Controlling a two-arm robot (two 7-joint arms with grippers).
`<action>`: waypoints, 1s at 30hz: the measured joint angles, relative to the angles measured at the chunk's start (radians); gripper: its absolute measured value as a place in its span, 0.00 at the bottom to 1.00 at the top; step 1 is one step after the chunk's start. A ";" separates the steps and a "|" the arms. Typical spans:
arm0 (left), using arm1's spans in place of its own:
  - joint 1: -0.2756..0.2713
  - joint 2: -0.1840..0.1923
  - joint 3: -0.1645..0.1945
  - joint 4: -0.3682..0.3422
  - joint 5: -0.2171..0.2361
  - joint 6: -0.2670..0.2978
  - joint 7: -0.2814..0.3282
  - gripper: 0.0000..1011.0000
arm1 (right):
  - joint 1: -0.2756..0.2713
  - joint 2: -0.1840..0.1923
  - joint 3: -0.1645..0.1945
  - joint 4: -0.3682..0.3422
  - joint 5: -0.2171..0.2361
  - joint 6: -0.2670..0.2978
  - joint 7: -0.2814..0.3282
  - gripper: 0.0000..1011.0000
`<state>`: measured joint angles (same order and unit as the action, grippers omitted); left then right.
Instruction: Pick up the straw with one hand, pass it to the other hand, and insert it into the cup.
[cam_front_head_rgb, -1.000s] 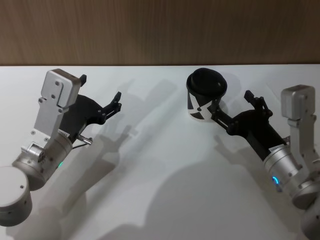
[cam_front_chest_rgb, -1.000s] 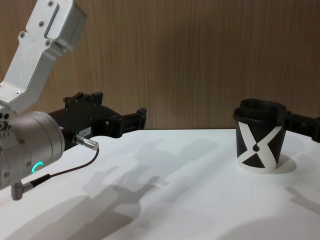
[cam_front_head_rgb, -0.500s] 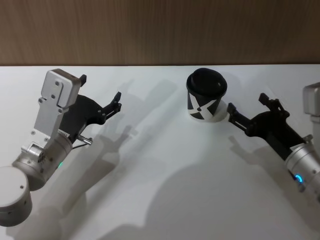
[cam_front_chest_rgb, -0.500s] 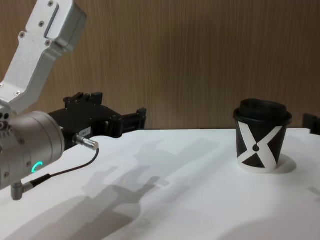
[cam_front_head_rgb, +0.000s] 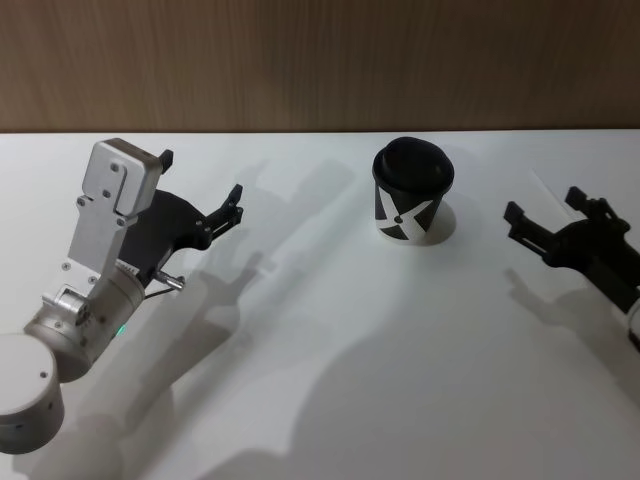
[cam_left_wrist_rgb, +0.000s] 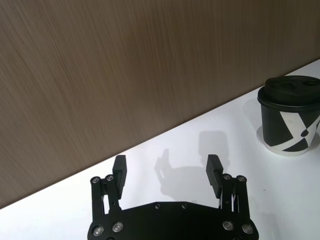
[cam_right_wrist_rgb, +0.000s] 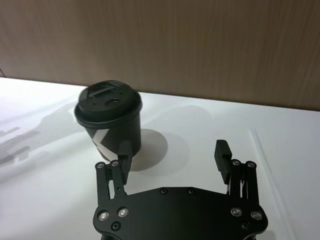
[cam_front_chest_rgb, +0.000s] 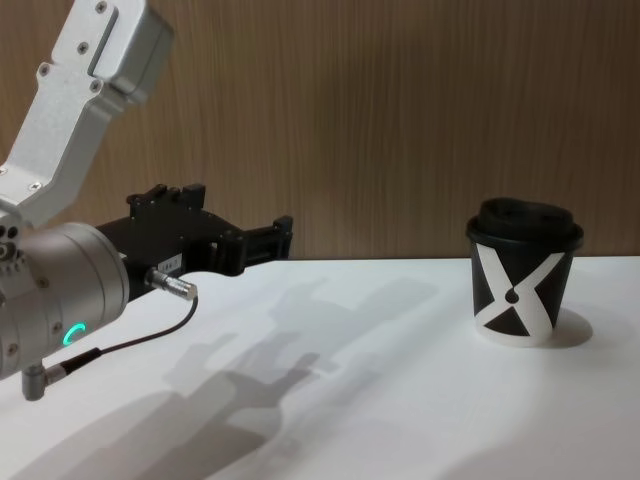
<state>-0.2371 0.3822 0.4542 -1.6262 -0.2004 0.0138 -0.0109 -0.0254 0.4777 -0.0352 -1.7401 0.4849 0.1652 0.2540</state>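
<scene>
Hovering open-jawed and empty, the left gripper (cam_front_head_rgb: 201, 174) and right gripper (cam_front_head_rgb: 544, 203) flank the cup (cam_front_head_rgb: 412, 190); a faint line, possibly the straw (cam_right_wrist_rgb: 261, 155), lies ungrasped, so every step remains.

The cup (cam_front_head_rgb: 412, 195) is black, with a bold white X on its side, 1 small black dot low in the X, a white base rim and a black lid (cam_right_wrist_rgb: 108, 97). The tabletop (cam_front_head_rgb: 330, 330) under the cup is plain white, crossed by grey shadows. Behind the cup, the wall (cam_front_head_rgb: 300, 60) is brown with fine wood grain. Left of the cup, the left hand (cam_front_head_rgb: 201, 173) is black, on a silver arm (cam_front_chest_rgb: 80, 110) with a glowing green ring (cam_front_chest_rgb: 72, 334). Right of the cup, the right hand (cam_front_head_rgb: 543, 202) is black.
</scene>
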 joint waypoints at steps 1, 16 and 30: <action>0.000 0.000 0.000 0.000 0.000 0.000 0.000 0.99 | 0.000 0.010 0.010 0.004 0.008 0.006 0.007 0.99; 0.000 0.000 0.000 0.000 0.000 0.000 0.000 0.99 | 0.019 0.104 0.053 0.061 0.051 0.043 0.082 0.99; 0.000 0.000 0.000 0.000 0.000 0.000 0.000 0.99 | 0.054 0.182 0.031 0.140 0.033 0.035 0.145 0.99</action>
<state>-0.2371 0.3821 0.4543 -1.6262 -0.2004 0.0138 -0.0109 0.0286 0.6597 -0.0046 -1.6005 0.5184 0.2002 0.3988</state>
